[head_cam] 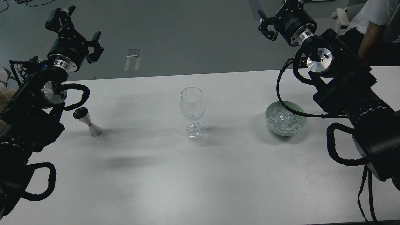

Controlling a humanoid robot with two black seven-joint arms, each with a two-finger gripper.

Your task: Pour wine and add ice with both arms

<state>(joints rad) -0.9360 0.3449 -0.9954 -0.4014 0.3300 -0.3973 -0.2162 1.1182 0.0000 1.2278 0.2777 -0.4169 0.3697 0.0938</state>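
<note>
An upright clear stemmed glass (192,107) stands mid-table and looks empty. To its left is a small metal jigger (87,122); I cannot tell whether it holds any wine, and no wine shows anywhere. The ice (285,118) lies piled in a pale green bowl (269,125) to the right of the glass. My left gripper (78,29) hangs open and empty, high above the table's far left, well above the jigger. My right gripper (276,15) is open and empty, raised beyond the table's far edge, up and back from the bowl. A black cable of the right arm loops over the bowl.
The white table (175,175) ends at a far edge with grey floor behind it. A seated person (376,22) and a chair are at the top right, close behind my right arm.
</note>
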